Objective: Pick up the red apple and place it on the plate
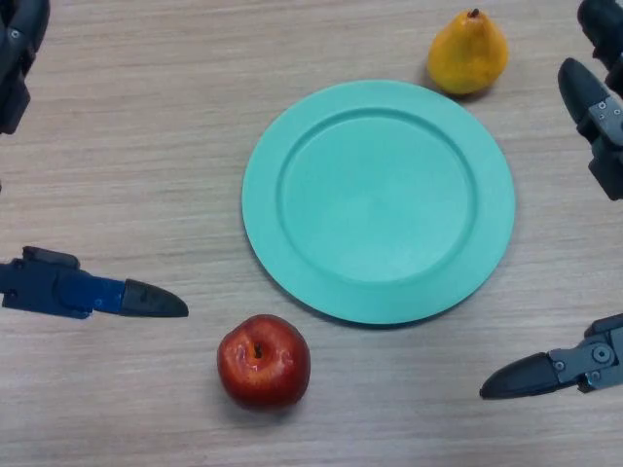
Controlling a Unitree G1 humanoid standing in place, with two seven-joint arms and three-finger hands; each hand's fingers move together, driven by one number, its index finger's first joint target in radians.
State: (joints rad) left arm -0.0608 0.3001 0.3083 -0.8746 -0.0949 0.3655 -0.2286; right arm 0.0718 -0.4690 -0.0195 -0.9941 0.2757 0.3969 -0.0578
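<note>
A: Apple (263,361) glossy red, plate (378,200) plain teal.
B: Pear (468,53) yellow-orange. Table (127,146) pale woodgrain. Left hand (88,290) black with blue, right hand (555,370) black-grey.

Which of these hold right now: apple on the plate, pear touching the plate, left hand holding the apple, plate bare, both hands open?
1. The red apple is on the plate: false; it sits on the table just below the plate's near edge.
2. The pear touches the plate: false; it stands just off the far rim.
3. The left hand holds the apple: false; it is beside it, apart.
4. The plate is bare: true.
5. The left hand and right hand are open: true.
</note>
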